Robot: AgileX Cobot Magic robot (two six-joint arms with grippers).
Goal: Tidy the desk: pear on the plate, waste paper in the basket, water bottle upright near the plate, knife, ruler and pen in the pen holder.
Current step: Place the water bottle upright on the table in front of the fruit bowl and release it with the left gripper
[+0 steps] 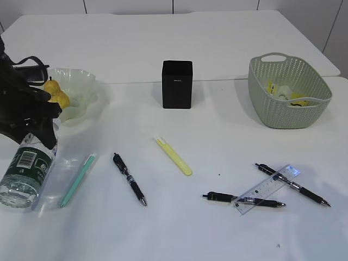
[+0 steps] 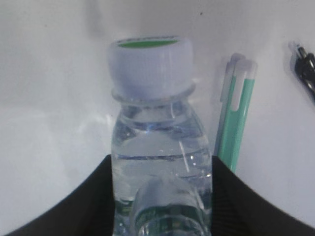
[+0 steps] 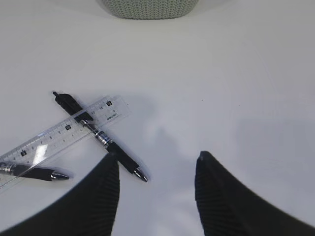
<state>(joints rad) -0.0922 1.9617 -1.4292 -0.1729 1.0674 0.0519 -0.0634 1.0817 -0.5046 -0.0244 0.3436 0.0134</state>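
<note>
The water bottle (image 1: 26,174) sits at the left edge of the desk (image 1: 217,228), held by the left end effector (image 1: 38,128), whose dark fingers (image 2: 83,201) press both sides of its clear body in the left wrist view; the white cap (image 2: 150,64) tilts toward that camera, and in the exterior view the bottle leans, its green label low and toward the near edge. Just right of the bottle lies a teal pen (image 1: 79,178), and a black pen (image 1: 129,179) lies a little farther right. Behind the left arm, the pear (image 1: 56,93) rests in the plate (image 1: 87,81), partly hidden by the arm. A yellow knife-like stick (image 1: 174,156) lies near the middle of the desk, in front of the pen holder (image 1: 177,84), which stands upright and well apart from it. On the right side, the ruler (image 1: 267,189) lies slantwise across two more black pens: one (image 1: 243,199) under its near end, another (image 1: 293,185) crossing under its far, bluish end. The basket (image 1: 288,92) stands at the far right with the waste paper (image 1: 285,92), yellow and white scraps, inside it. The right end effector (image 3: 157,172) does not show in the exterior view; in its own wrist view it hovers over the bare desk with its fingers standing apart and nothing between them, the ruler and one black pen just to its left and the basket's rim at the top.
</note>
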